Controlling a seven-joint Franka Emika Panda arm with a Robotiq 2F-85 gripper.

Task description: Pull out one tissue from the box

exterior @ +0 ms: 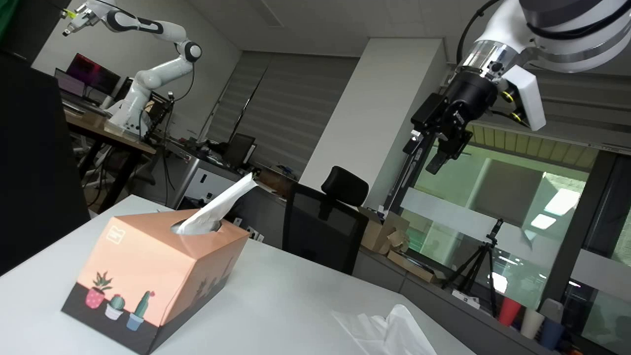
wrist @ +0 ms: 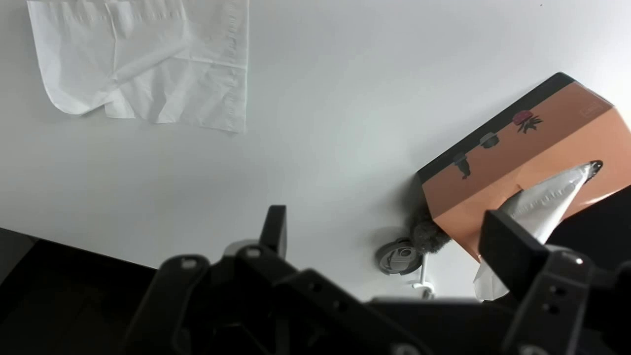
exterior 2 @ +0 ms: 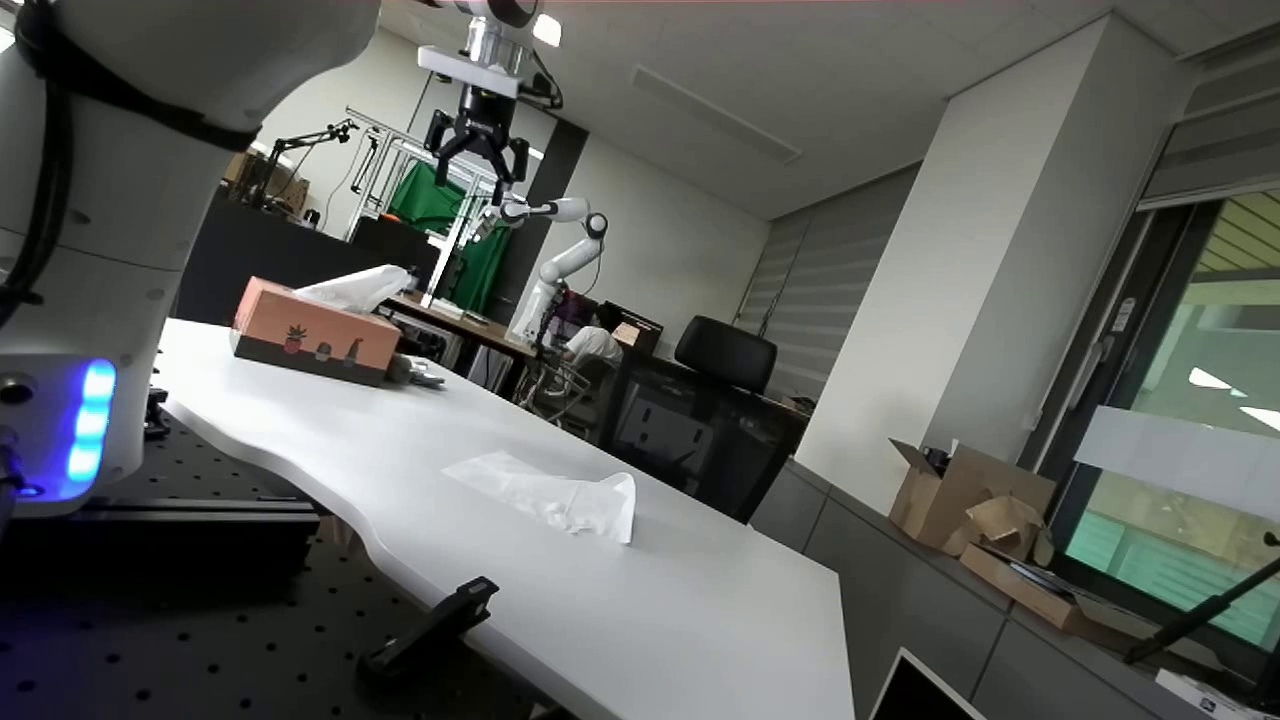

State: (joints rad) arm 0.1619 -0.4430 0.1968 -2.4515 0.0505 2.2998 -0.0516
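While the end effector (wrist: 384, 217) hangs high above the desk (wrist: 320, 148), one loose tissue (wrist: 148, 74) lies creased on that surface, below the end effector and, in the wrist view, up and left of both fingers. One box (wrist: 508, 153), salmon-pink with three potted plants printed on the side in sight, stands below the end effector toward the opposite side, well apart from that tissue. A second tissue (wrist: 542, 202) pokes from the slot on top, partly hidden behind a finger in the wrist view. Seen between the two fingers, one round grey lid-like piece (wrist: 400, 257) and one fuzzy grey tuft (wrist: 429, 235) sit on the desk, the tuft just beside the box's corner.

One arm (exterior: 505, 22) carries the end effector from above, wrist over fingers; those point down and are spread wide. Lower down, the arm shows a blue light strip (exterior 2: 90, 420) in an exterior view. Beyond the end effector, one more white robot arm (exterior: 170, 70) and one black chair (exterior: 315, 231) stand past the desk.
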